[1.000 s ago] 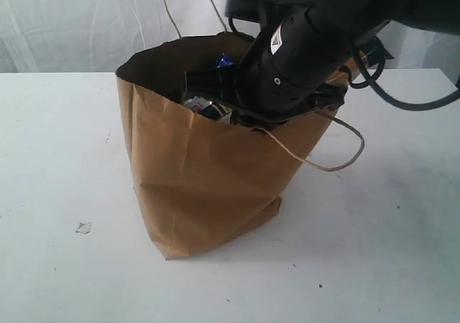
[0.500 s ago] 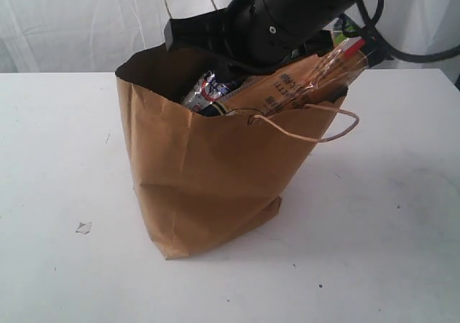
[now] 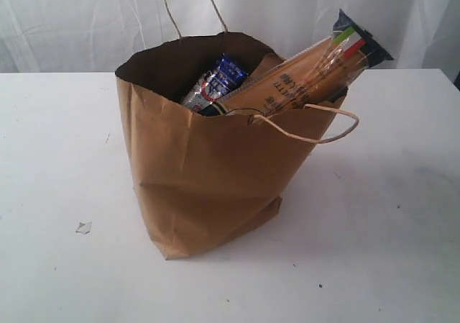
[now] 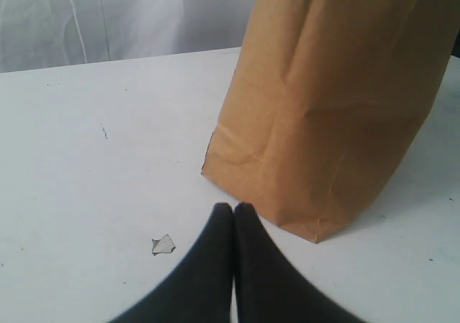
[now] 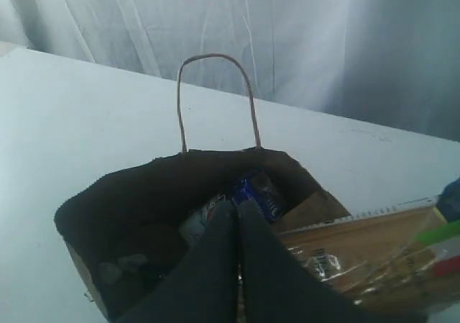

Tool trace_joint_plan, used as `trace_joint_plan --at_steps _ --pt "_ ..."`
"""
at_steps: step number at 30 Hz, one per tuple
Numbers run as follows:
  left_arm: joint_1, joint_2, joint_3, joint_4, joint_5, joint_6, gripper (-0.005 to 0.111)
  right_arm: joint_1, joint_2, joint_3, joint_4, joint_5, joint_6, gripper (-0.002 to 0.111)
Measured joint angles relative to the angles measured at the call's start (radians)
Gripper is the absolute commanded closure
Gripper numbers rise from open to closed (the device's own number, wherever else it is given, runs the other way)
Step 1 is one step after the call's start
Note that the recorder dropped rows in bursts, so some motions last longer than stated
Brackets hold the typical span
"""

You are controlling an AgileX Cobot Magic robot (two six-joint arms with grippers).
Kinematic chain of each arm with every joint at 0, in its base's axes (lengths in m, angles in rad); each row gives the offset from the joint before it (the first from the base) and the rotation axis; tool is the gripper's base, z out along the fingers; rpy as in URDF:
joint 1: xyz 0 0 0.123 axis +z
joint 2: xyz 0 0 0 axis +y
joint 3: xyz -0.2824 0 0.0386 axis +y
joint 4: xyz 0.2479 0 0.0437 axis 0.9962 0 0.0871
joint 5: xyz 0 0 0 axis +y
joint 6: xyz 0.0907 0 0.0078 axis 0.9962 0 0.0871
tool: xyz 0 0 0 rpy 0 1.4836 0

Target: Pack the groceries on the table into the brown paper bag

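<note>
The brown paper bag stands upright in the middle of the white table. A long spaghetti pack leans out over the bag's right rim, and a small blue-white carton shows inside. From the right wrist view, the bag's open mouth, the carton and the spaghetti pack lie below my right gripper, which is shut and empty above the bag. My left gripper is shut and empty, well above the table beside the bag. The other groceries are hidden.
A small scrap of paper lies on the table left of the bag, also seen close to the left gripper as a scrap. White curtains hang behind the table. The bag's cord handles stick up and out.
The right arm has lifted up out of the bag and almost left the exterior view, leaving the spaghetti pack leaning in the bag. The bag has not moved.
</note>
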Motion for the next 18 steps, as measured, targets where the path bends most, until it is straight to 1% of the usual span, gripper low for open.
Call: trace_joint_plan --at_steps 6,8,10,15,18 --pt "0.0 0.0 0.0 0.0 0.0 0.0 0.107 0.0 -0.256 0.255 -0.034 -0.072 0.0 0.108" --pt "0.0 0.0 0.0 0.0 0.0 0.0 0.107 0.0 -0.315 0.321 -0.034 -0.071 0.0 0.108" --pt "0.0 0.0 0.0 0.0 0.0 0.0 0.107 0.0 -0.375 0.39 -0.034 -0.028 0.0 0.108" --pt "0.0 0.0 0.0 0.0 0.0 0.0 0.107 0.0 -0.44 0.514 -0.035 -0.033 0.0 0.108" --pt "0.0 0.0 0.0 0.0 0.0 0.0 0.107 0.0 -0.473 0.616 -0.035 -0.127 0.0 0.108"
